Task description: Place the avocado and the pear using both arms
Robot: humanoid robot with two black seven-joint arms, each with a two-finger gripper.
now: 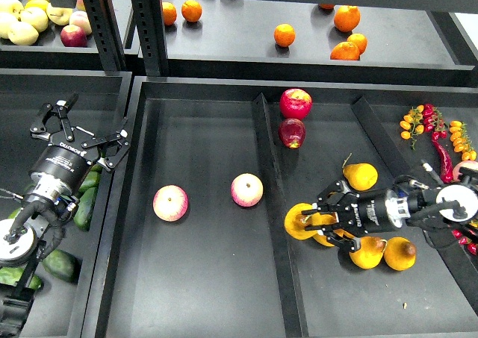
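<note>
— Head view: right gripper point(312, 224) low in the right tray point(418, 308), fingers clamped on the pear point(297, 222) by the divider, other pears point(361, 176) close by.
— And left?
— Left gripper point(86, 129) spread wide, empty, hovering above the avocados point(84, 207) in the left bin.

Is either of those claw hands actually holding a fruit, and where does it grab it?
The right gripper closes around a pear, at its narrow end. The left gripper is open and holds nothing.

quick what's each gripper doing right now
left gripper: open, holding nothing, above the avocados.
right gripper: fingers around a pear; cannot tell if clamped.
</note>
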